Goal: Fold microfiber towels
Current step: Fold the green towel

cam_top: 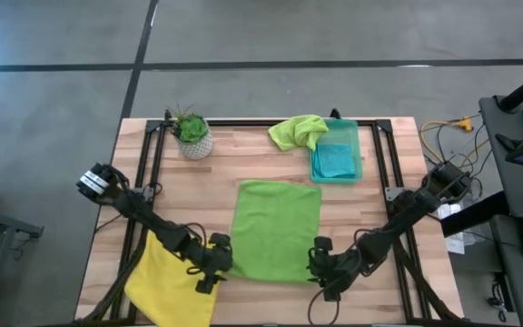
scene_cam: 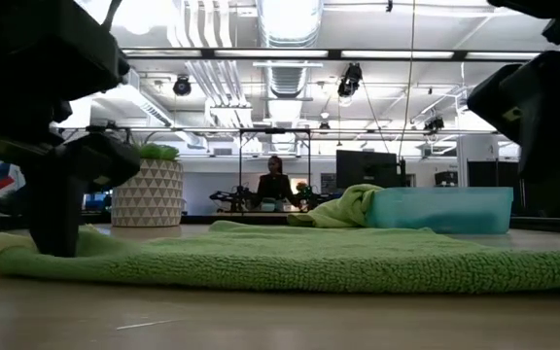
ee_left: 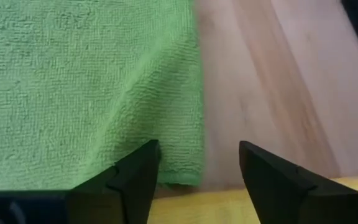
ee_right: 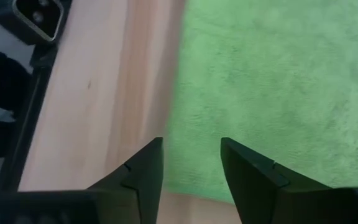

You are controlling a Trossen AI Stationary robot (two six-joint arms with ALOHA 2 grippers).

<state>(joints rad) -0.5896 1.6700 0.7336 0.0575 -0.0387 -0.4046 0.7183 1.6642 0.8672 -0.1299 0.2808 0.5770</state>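
1. Because a fold starts from corners, the high view shows the left gripper point(cam_top: 209, 266) and right gripper point(cam_top: 327, 267) flanking the spread lime towel point(cam_top: 277, 227) near the bench's front edge.
2. Left wrist view: fingers point(ee_left: 135, 174) parted, empty, straddling the towel's corner.
3. Right wrist view: fingers point(ee_right: 143, 171) apart, empty, over its edge.

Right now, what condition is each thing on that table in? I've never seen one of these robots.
Spread lime towel: flat, unfolded, mid-table.
Yellow towel: flat, at the near left corner, overhanging the table edge.
Second lime towel: crumpled, draped on the bin's rim.
Teal towel: lying inside the bin.
Bin: upright.
Potted plant: upright.
Left gripper: open, at the spread towel's near left corner.
Right gripper: open, at its near right corner.
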